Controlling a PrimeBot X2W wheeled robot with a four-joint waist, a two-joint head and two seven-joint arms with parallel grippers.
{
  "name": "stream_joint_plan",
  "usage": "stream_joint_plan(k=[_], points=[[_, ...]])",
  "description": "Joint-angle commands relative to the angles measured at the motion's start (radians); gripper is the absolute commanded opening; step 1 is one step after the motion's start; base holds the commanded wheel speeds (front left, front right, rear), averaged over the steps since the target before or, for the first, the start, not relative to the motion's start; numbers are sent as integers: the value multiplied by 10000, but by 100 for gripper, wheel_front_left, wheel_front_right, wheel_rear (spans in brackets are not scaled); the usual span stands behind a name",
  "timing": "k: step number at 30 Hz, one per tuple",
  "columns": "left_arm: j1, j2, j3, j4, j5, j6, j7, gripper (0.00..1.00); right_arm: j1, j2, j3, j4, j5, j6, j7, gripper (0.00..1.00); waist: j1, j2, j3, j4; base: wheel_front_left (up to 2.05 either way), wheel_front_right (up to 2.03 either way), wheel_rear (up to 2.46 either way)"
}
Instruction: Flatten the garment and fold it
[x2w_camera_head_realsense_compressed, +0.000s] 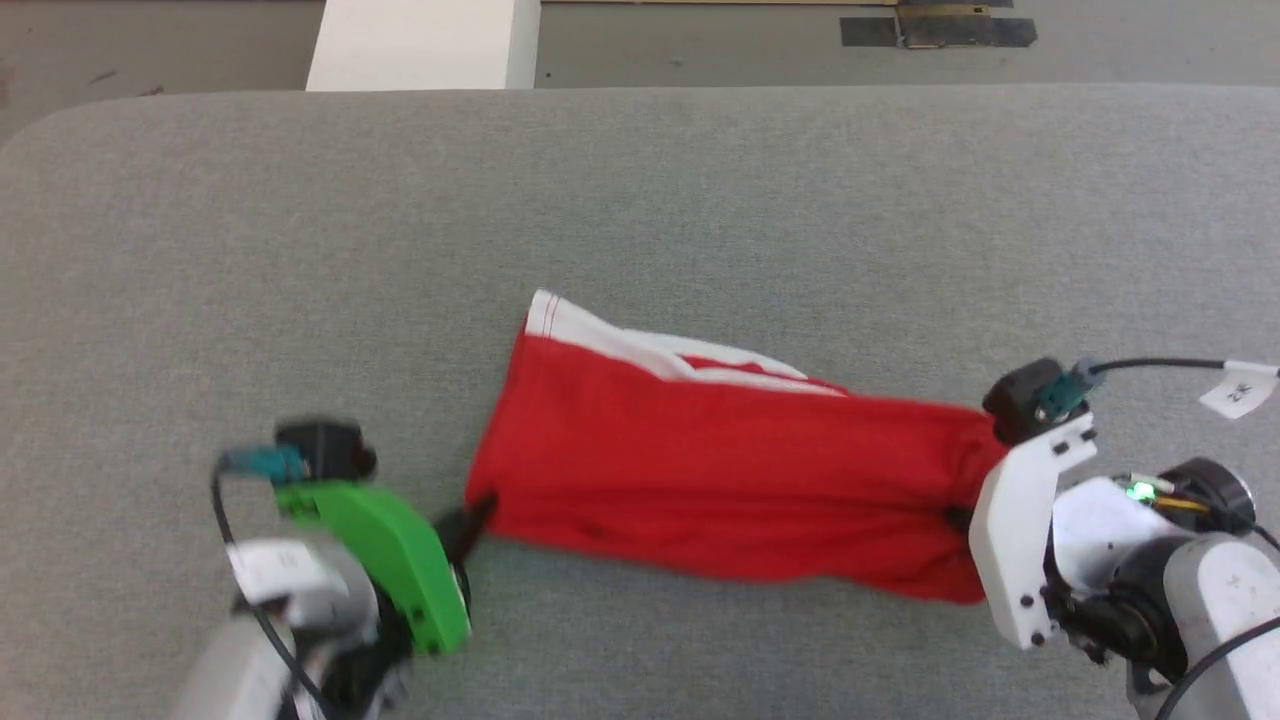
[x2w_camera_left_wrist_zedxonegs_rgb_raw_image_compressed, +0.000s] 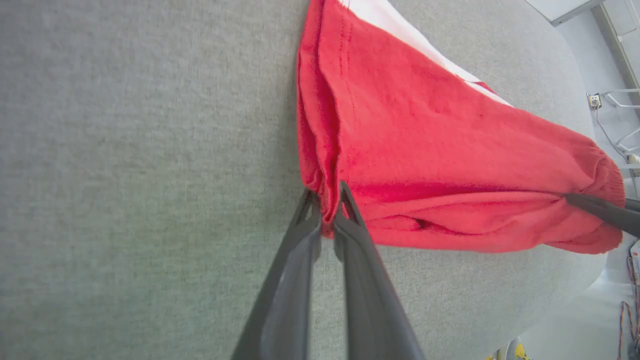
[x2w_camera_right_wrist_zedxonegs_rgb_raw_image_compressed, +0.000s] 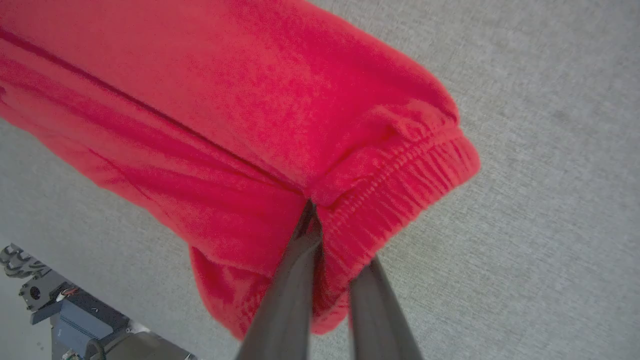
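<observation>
The garment (x2w_camera_head_realsense_compressed: 720, 470), bright red knit with a white band (x2w_camera_head_realsense_compressed: 620, 345) along its far edge, lies stretched left to right across the grey table. My left gripper (x2w_camera_head_realsense_compressed: 472, 522) is shut on the garment's left corner; in the left wrist view its fingers (x2w_camera_left_wrist_zedxonegs_rgb_raw_image_compressed: 327, 215) pinch a bunched red edge (x2w_camera_left_wrist_zedxonegs_rgb_raw_image_compressed: 425, 145). My right gripper (x2w_camera_head_realsense_compressed: 962, 518) is shut on the ribbed right end, and in the right wrist view red ribbing (x2w_camera_right_wrist_zedxonegs_rgb_raw_image_compressed: 395, 185) sits squeezed between the fingers (x2w_camera_right_wrist_zedxonegs_rgb_raw_image_compressed: 295, 270). The right gripper's dark finger (x2w_camera_left_wrist_zedxonegs_rgb_raw_image_compressed: 605, 212) also shows at the far side of the left wrist view.
The grey felt table (x2w_camera_head_realsense_compressed: 640, 200) stretches wide around the garment, with rounded far corners. A white block (x2w_camera_head_realsense_compressed: 420, 45) stands beyond the far edge, and dark tape (x2w_camera_head_realsense_compressed: 940, 30) marks the floor. A tagged cable (x2w_camera_head_realsense_compressed: 1235, 385) trails from my right wrist.
</observation>
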Motion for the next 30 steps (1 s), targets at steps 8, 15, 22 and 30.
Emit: stream_joint_plan(k=[8, 15, 22, 30], points=[[1406, -394, -399, 248, -130, 368, -134, 0, 597, -458, 406, 324, 191, -15, 233, 0, 0, -1, 11, 229, 0, 0, 0], [995, -188, 40, 221, 62, 467, -608, 100, 705, -214, 155, 263, 337, -15, -567, 100, 0, -1, -204, 190, 0, 0, 0], [513, 416, 1043, -98, 1184, 586, -2697, 100, 1536, 1004, -1494, -889, 275, -15, -1292, 100, 0, -1, -495, -46, 0, 0, 0], [314, 657, 1673, 201, 2820, 121, -6864, 100, 2615, 2284, -3429, -1977, -243, -15, -1571, 100, 0, -1, -498, -221, 0, 0, 0]])
